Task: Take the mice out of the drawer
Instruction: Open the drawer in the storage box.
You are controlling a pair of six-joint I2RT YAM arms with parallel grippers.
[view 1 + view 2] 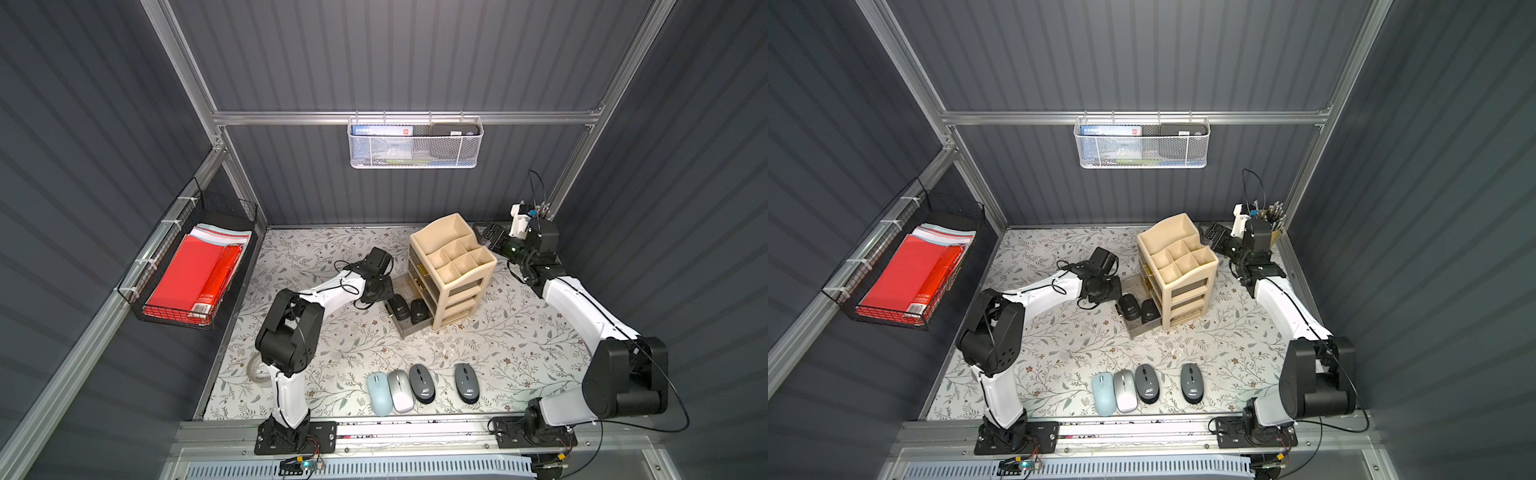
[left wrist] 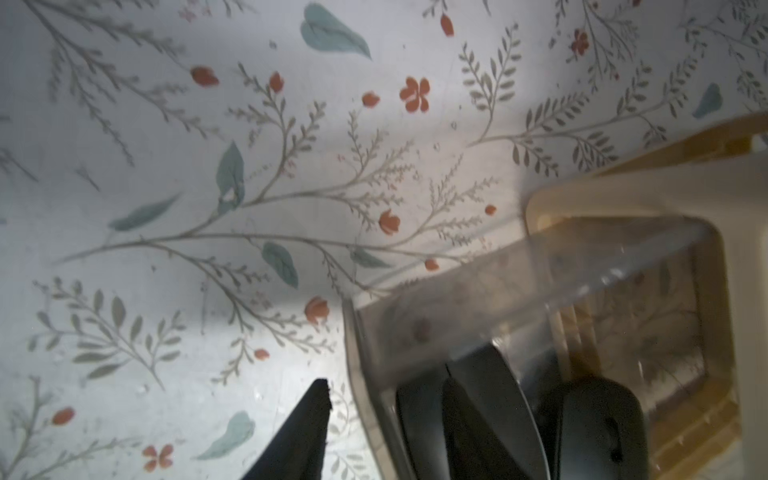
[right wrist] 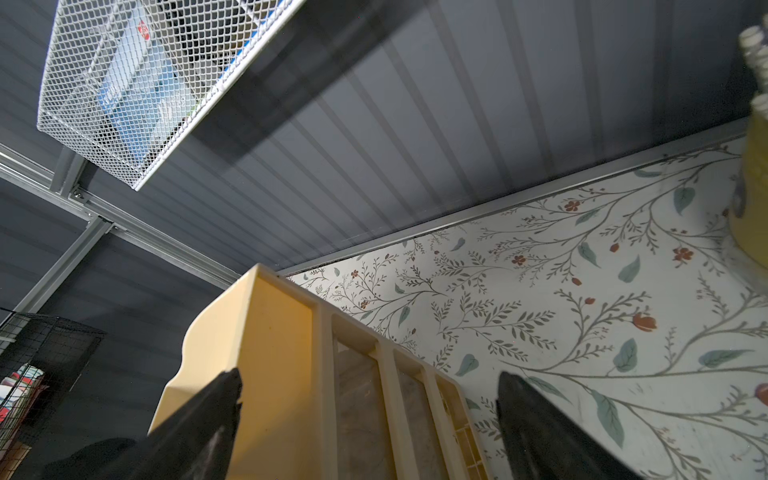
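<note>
Just below the left gripper [image 2: 386, 386], whose jaws are seen half apart with nothing clamped, the nearer black mouse [image 2: 494, 374] is found in the pulled-out clear drawer [image 2: 457, 291], its long axis laid along the drawer front, crosswise to the jaw gap.

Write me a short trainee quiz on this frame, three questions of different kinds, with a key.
1. How many mice lie on the table, outside the drawer?
2. True or false: the right gripper is shut on a mouse.
3. The mice left in the drawer are: A pale blue, B black, C silver.
Key: 1 four; 2 false, the right gripper is open and empty; 3 B.
</note>
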